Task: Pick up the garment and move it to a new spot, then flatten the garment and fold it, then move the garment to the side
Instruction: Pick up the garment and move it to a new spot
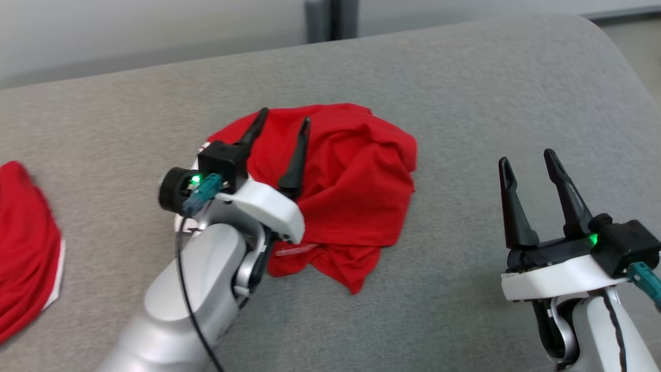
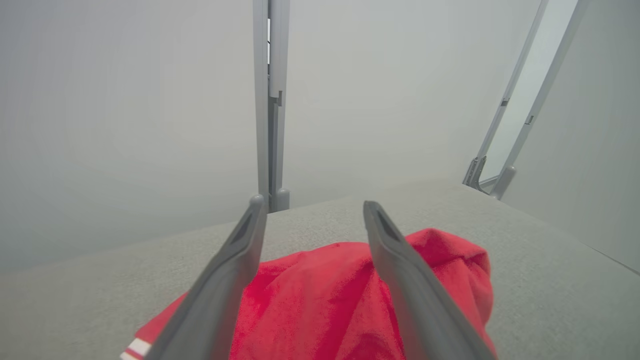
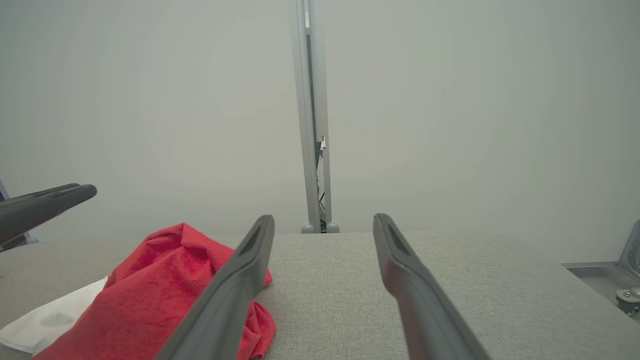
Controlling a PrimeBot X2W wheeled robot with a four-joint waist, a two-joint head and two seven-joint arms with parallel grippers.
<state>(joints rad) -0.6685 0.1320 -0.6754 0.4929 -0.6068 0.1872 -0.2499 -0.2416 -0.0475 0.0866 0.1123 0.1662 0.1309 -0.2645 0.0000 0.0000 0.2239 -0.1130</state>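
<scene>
A crumpled red garment [image 1: 351, 181] with white trim lies bunched in the middle of the grey table [image 1: 465, 93]. My left gripper [image 1: 285, 118] hovers over its left part, open, nothing between the fingers. The left wrist view has the red garment [image 2: 320, 295] below and between the two spread fingers [image 2: 227, 280]. My right gripper [image 1: 526, 157] stands open at the lower right, well clear of the cloth. Seen from the right wrist, the garment [image 3: 150, 290] lies to the left of that gripper's fingers [image 3: 235, 285], and a white piece shows under it.
Another red cloth with a white edge [image 1: 26, 243] lies at the table's left edge. The table's rounded corner [image 1: 614, 57] is at the upper right. A grey wall with a vertical post [image 1: 330, 18] runs behind the table. Bare table surface lies between the garment and my right gripper.
</scene>
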